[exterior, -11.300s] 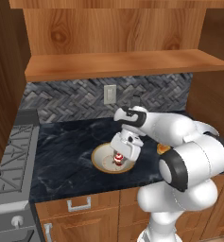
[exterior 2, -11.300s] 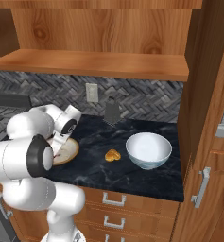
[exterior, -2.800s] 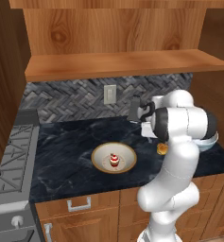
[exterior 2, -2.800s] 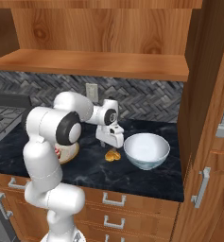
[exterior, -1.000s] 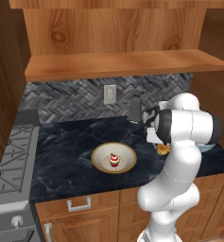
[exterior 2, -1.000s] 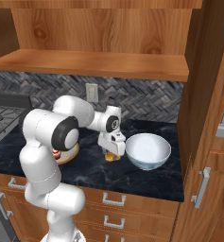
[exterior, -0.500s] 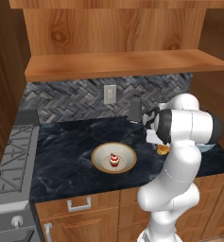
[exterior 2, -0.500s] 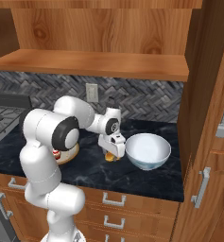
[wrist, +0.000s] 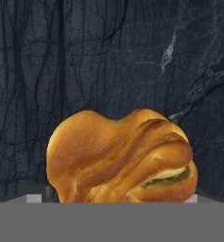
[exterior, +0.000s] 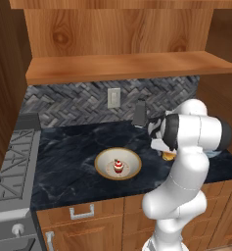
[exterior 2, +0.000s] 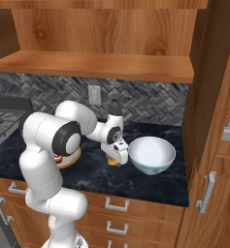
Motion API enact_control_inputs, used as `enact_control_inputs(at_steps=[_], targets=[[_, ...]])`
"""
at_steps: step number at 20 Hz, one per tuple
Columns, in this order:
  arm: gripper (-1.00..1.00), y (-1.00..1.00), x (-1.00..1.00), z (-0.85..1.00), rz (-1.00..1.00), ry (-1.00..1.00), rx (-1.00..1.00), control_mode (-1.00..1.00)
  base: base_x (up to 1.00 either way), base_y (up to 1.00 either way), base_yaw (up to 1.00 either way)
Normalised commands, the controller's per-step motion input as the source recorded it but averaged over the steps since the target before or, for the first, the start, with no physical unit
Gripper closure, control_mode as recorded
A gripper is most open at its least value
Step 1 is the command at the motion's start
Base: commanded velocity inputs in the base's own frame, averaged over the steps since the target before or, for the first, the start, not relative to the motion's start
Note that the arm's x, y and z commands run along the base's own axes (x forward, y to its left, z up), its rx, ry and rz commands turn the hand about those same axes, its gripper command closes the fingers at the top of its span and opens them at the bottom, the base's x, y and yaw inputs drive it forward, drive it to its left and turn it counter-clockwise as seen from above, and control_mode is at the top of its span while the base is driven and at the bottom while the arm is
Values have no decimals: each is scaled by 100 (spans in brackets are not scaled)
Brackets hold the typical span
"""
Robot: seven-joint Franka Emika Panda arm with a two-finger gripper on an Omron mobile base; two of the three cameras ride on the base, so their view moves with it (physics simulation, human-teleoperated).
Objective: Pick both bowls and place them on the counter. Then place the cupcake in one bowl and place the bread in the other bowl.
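Note:
The golden-orange bread (wrist: 120, 158) lies on the black marble counter (wrist: 108, 56), close up in the hand view. My gripper (exterior 2: 115, 156) is down over the bread (exterior 2: 113, 162), open, with a jaw on either side of it. Just right of it stands the deep white bowl (exterior 2: 152, 154), nothing in it. The shallow cream bowl (exterior: 118, 163) sits mid-counter with the red-and-white cupcake (exterior: 118, 166) inside. In the left base view my gripper (exterior: 164, 149) hangs over the bread (exterior: 169, 157), and my arm hides most of the white bowl.
A wooden shelf (exterior: 127, 66) runs above the counter (exterior: 68, 157). An outlet (exterior: 113, 97) and a dark object (exterior: 139, 113) are at the tiled back wall. A stove (exterior: 12, 166) is at the left and a tall wooden cabinet (exterior 2: 213, 121) at the right.
My gripper, still open, has sunk slightly lower around the bread over the last second. The bowls, cupcake and bread have not moved.

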Motion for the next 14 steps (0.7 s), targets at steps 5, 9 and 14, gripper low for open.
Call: enact_control_inputs(at_steps=[5,9,14], targets=[[100,1,1,-29,2,-1,-1,-100,0,0,0],[100,14,3,-19,1,0,-3,-100,0,0,0],[100,6,-7,1,0,0,0,-100,0,0,0]])
